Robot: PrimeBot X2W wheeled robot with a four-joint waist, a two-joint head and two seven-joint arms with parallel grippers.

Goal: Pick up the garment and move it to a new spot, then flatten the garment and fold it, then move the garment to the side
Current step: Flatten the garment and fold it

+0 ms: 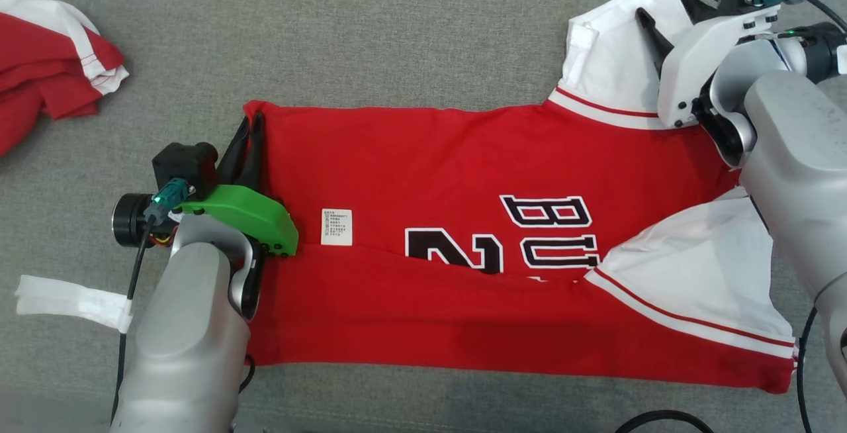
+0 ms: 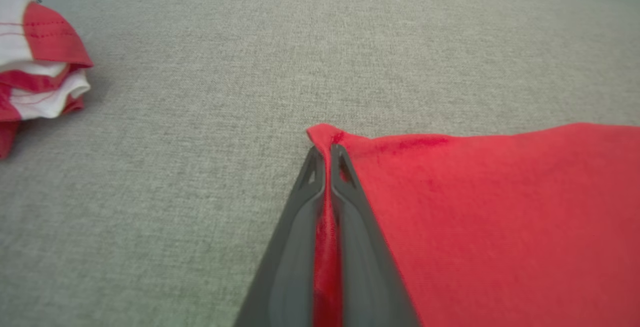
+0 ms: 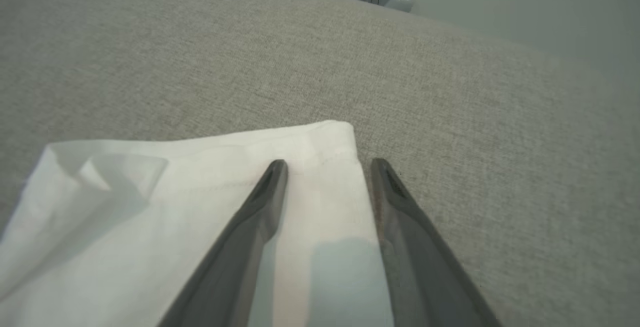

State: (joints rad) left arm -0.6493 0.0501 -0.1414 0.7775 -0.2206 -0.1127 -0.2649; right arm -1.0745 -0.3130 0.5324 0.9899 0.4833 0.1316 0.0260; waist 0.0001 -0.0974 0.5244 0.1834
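Surface: coarse grey woven cloth (image 1: 397, 36), flat.
Garment: smooth red knit jersey with white sleeves (image 1: 430, 155), spread flat mid-surface.
Left gripper (image 2: 325, 149): pinched shut on the jersey's red corner.
Right gripper (image 3: 327, 167): fingers apart, straddling the white sleeve hem (image 3: 320, 137).

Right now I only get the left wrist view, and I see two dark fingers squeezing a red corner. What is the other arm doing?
Observer: The right fingers stand apart at the corner of a white sleeve, not pinching it yet.
Operator: Is the red thing a whole shirt?
Observer: Yes, a red jersey spread across the grey surface, with black letters partly hidden under a fold.
Operator: Anything else on it?
Observer: A small white label, not far from your left fingers.
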